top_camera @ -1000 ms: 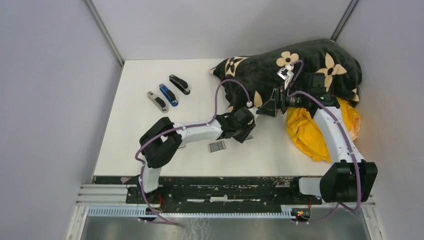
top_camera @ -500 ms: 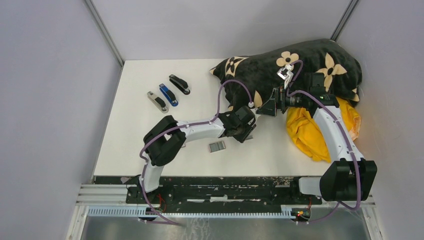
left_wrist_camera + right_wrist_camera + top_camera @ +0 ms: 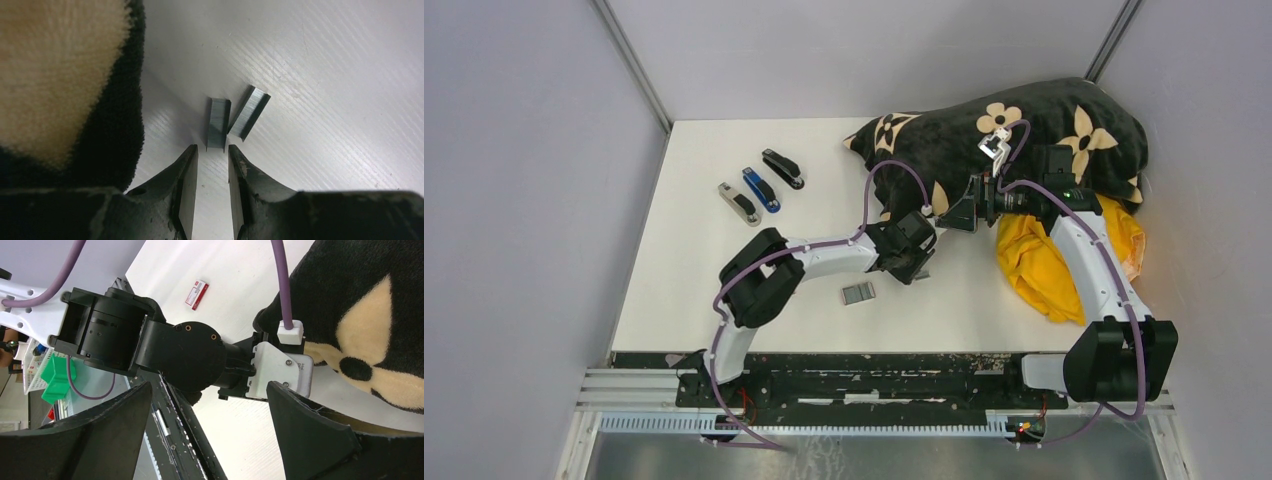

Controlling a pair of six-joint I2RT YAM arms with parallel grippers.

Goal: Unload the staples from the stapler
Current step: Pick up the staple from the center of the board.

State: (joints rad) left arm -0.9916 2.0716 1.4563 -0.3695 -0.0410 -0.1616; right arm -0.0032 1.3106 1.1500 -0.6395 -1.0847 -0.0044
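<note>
Staples: two short grey strips lie on the counter (image 3: 694,250), by the edge of the black flower-print blanket (image 3: 60,75). Left strip (image 3: 218,123) points almost straight at the left hand (image 3: 212,150). Right strip (image 3: 249,113) is angled away, and their near ends almost touch.

Left hand: fingers a narrow gap apart, nothing between them, tips just short of the left strip's near end.
Right hand (image 3: 209,385): fingers spread wide and empty, held above the blanket edge and looking onto the left wrist.

Handling (judgement): strips are very light, stiff lengthwise and brittle at the glued joints, so a hard or skewed pinch may snap one. Smooth metal on a smooth top will likely skate when nudged. Best hold is across the two flat legs at mid-length, fingers squared to the strip. The neighbouring strip is close enough to be bumped.

Surface: white, smooth, faintly glossy, with fine streaks in the wrist view.

Room: three staplers (image 3: 762,187) close together at far left. A small red-and-white box (image 3: 197,294) lies near the left arm, and a yellow cloth (image 3: 1034,270) under the right arm. Grey walls enclose the workspace.
</note>
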